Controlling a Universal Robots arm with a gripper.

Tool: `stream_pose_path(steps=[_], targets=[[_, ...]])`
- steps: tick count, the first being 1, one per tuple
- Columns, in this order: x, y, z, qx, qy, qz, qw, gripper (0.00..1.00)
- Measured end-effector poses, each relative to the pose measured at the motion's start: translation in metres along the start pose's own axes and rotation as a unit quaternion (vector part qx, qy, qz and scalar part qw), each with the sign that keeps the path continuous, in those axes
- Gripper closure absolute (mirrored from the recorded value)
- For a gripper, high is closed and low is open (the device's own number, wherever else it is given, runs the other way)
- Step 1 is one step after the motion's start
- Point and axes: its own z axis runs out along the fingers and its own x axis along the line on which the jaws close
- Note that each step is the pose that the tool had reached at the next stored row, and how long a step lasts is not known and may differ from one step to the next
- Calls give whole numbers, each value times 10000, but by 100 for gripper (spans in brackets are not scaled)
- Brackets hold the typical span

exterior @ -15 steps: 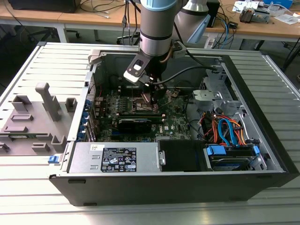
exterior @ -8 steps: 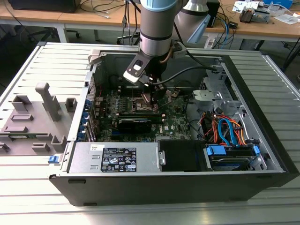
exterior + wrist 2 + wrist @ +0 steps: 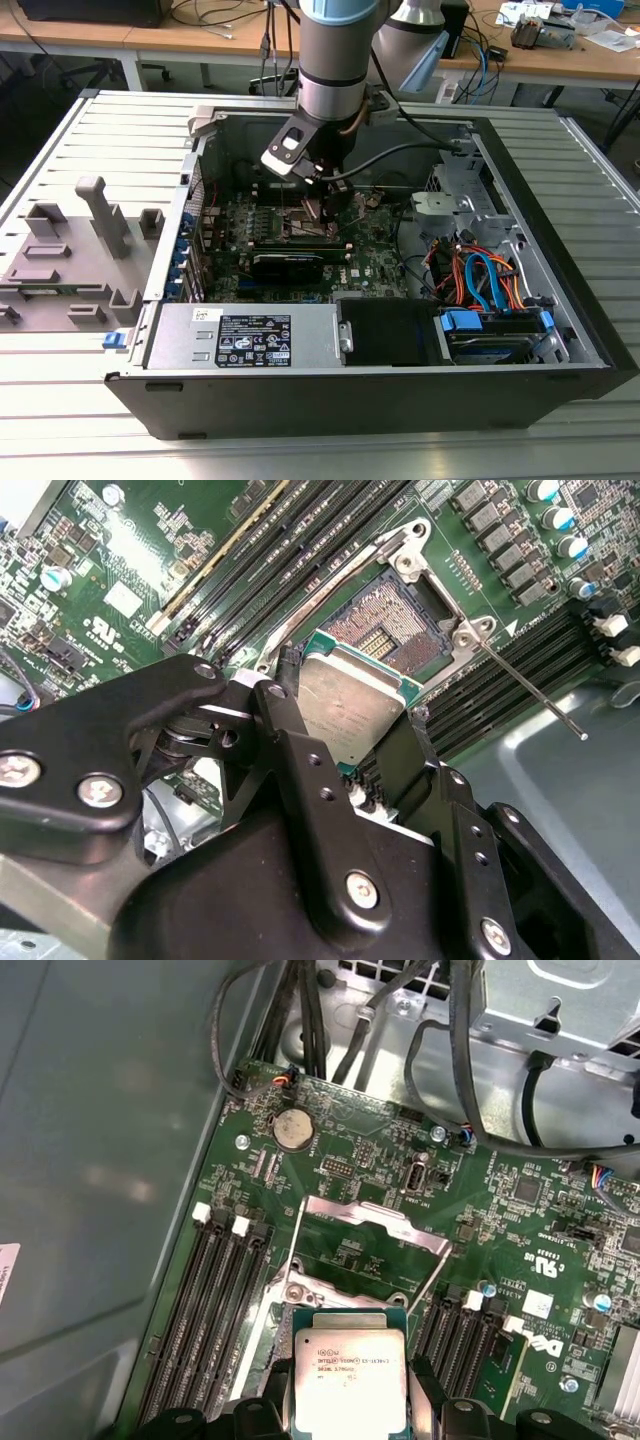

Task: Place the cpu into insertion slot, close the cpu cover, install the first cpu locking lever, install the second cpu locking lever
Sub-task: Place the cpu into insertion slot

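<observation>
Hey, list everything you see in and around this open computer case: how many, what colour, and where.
computer case: one, black, on the table
table: one, grey slatted metal, under the case
fixture: one, grey, on the table at the exterior view's left
motherboard: one, green, inside the case
socket: one, dark, uncovered, on the motherboard
cpu: one, silver-grey, held close over the socket
cpu cover: one, silvery, swung open beside the socket
locking lever: at least one, silver, beside the socket
power supply: one, grey, along the case's near side
cables: several, orange and blue, at the exterior view's right
arm: one, silver and blue, reaching into the case
gripper: one, black, shut on the cpu
</observation>
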Motion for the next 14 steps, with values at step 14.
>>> stream_pose_path(steps=[14], targets=[[0, 0, 10, -5, -2, 236, 9997, 45]])
